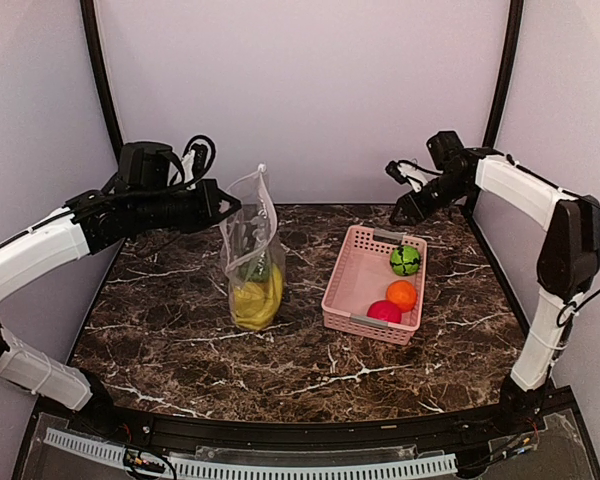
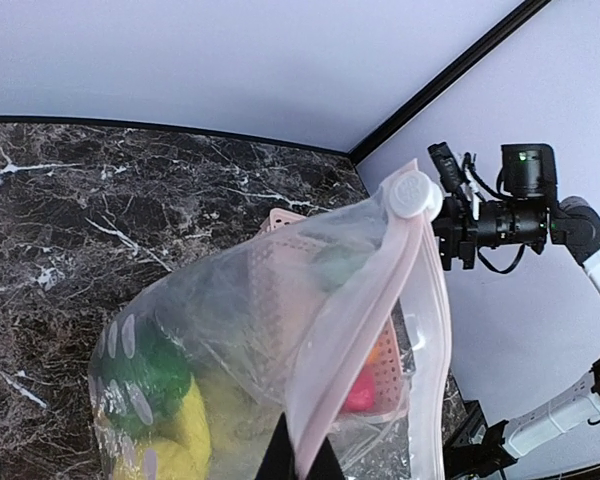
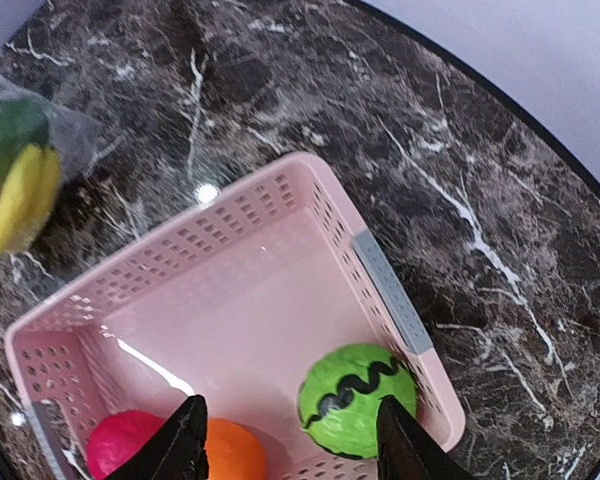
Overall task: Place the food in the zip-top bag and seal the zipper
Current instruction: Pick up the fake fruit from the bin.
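Top external shows the left gripper (image 1: 225,208) clamped on the zip-top bag (image 1: 251,240) left of the basket (image 1: 364,281); the right gripper (image 1: 405,212) hangs open above that basket.

One zip-top bag (image 1: 252,240) and one pink basket (image 1: 365,280) are on the one worktop (image 1: 180,340). The basket holds three round pieces of food: one green ball (image 1: 405,260) with a black zigzag, one orange (image 1: 402,294) and one red-pink ball (image 1: 384,312). The bag holds yellow food (image 1: 257,302) and green food (image 1: 255,268), but the number of pieces of each cannot be told. There are two arms, the left arm (image 1: 40,250) and the right arm (image 1: 525,190).
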Controlling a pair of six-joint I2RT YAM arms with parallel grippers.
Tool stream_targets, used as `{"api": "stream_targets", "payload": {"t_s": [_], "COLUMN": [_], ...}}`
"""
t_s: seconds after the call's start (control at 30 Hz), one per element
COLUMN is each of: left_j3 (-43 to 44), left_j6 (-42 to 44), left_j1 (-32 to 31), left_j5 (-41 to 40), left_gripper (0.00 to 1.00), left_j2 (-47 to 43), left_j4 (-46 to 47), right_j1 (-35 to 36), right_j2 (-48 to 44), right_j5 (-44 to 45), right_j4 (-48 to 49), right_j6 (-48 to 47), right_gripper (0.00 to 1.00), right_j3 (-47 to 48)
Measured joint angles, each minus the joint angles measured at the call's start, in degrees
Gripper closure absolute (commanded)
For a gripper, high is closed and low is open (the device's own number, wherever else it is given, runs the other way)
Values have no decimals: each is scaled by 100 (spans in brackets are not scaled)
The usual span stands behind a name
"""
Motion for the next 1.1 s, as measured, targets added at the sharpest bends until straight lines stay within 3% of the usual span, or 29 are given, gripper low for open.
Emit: {"api": "stream_targets", "payload": {"t_s": [0.63, 1.1], "left_j3": [-61, -201], "left_j6": [-157, -157], "left_j1": [7, 7], "left_j5": [533, 553], "left_gripper": [99, 99], "left_j2": [321, 284], "left_j4": [267, 328], "right_j1": [-160, -85], "right_j2": [997, 1401], "right_j5": [1224, 1429], "right_j4": [-341, -354], "right_j6": [-354, -306], "right_gripper": [18, 18], "right_j3": [-153, -179]}}
